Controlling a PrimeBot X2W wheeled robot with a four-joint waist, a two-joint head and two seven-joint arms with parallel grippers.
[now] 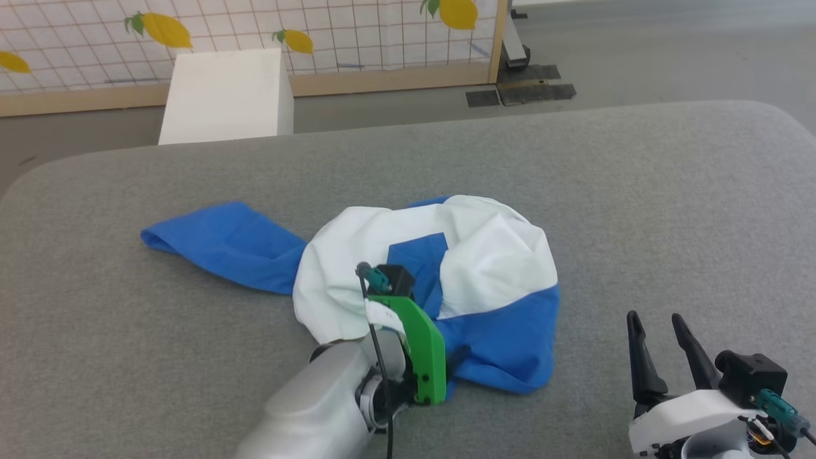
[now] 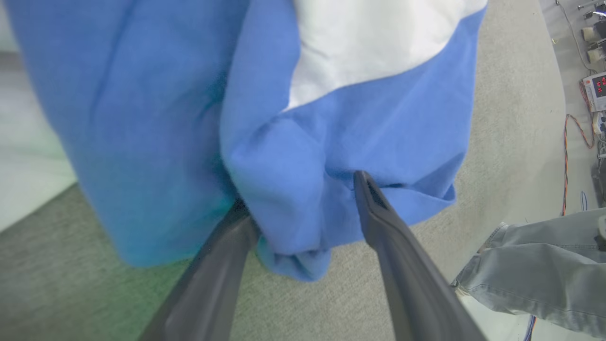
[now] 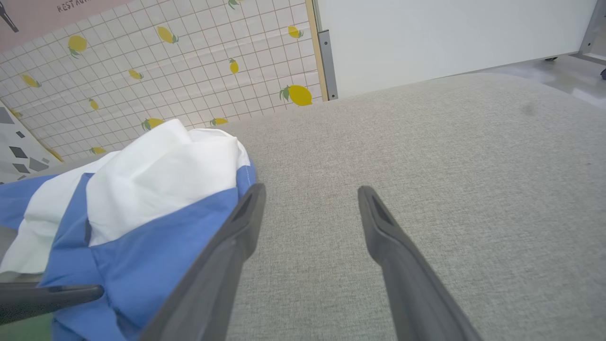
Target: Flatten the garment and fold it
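The garment point(image 1: 491, 255) lies crumpled on the grey padded table point(image 1: 637, 191), white in the middle with blue edges and one blue sleeve point(image 1: 223, 242) stretched out to the left. My left gripper point(image 2: 300, 192) stands open at the garment's near blue edge point(image 2: 378, 132), and a bunched blue fold sits between its fingers. In the head view its green wrist mount point(image 1: 417, 347) covers part of the fingers. My right gripper point(image 1: 653, 317) is open over bare table to the right of the garment point(image 3: 156, 175), holding nothing point(image 3: 310, 189).
A white box point(image 1: 223, 95) stands beyond the table's far left edge, before a lemon-patterned panel point(image 1: 319, 38). A person's leg in jeans point(image 2: 535, 265) stands beside the table. Cables and equipment point(image 2: 596, 90) lie on the floor there.
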